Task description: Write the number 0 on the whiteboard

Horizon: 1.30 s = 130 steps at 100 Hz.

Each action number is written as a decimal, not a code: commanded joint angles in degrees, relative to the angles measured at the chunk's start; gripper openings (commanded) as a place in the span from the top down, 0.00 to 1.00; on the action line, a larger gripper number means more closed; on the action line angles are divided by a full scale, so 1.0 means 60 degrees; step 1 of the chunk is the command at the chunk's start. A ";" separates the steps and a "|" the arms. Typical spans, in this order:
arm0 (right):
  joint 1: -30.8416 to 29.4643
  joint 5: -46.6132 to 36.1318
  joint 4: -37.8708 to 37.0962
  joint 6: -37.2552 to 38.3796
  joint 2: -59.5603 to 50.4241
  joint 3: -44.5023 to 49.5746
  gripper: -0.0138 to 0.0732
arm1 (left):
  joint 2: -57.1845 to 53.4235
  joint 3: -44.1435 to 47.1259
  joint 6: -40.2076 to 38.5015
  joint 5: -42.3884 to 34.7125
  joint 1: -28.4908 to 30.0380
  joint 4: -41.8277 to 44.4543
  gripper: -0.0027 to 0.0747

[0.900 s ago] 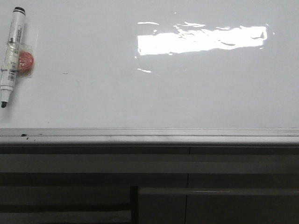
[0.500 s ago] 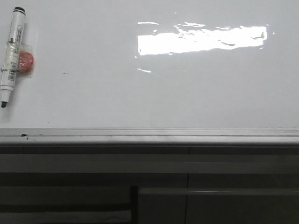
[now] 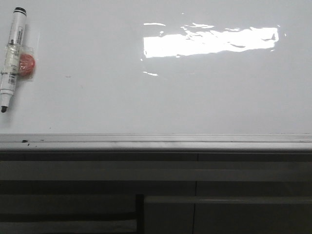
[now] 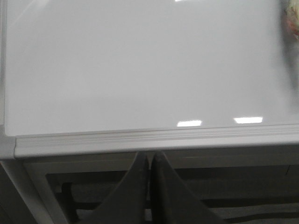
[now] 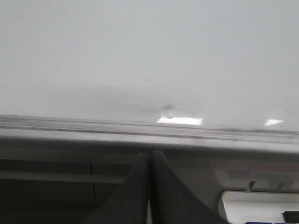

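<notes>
The whiteboard [image 3: 161, 97] fills the upper front view, glossy white with a bright rectangular reflection; no drawn 0 shows on it. A white marker with a black cap [image 3: 10, 58] lies on it at the far left, tip toward the near edge, taped beside a red round magnet [image 3: 27, 65]. Neither gripper shows in the front view. My left gripper [image 4: 149, 156] is shut and empty, below the board's grey tray edge [image 4: 140, 140]. My right gripper [image 5: 150, 156] is shut and empty, also just below the tray edge [image 5: 140, 133]. The board shows in both wrist views [image 4: 140, 65] [image 5: 149, 51].
Dark cabinet panels [image 3: 156, 195] lie below the grey tray edge [image 3: 156, 141]. A few black specks sit on the tray at the left [image 3: 25, 141]. A white object with a dark part [image 5: 261, 205] shows in a corner of the right wrist view.
</notes>
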 commanded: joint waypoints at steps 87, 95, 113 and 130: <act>-0.0050 -0.8172 -0.0446 0.0060 -0.0177 0.0108 0.91 | -0.0264 0.0294 -0.0787 -0.7529 -0.0012 -0.1868 0.99; -0.0032 -0.8498 -0.0444 0.1189 -0.0177 -0.0024 0.91 | -0.0264 0.0170 -0.1334 -0.7218 -0.0012 -0.1891 0.99; -0.0032 -0.2866 -0.0823 0.1241 0.0121 -0.2519 0.91 | 0.0505 -0.1228 -0.1424 -0.3250 -0.0012 -0.1218 0.99; -0.0032 0.1815 -0.0137 0.1241 0.1361 -0.5096 0.91 | 0.2550 -0.2795 -0.1424 -0.2121 -0.0012 -0.1286 0.99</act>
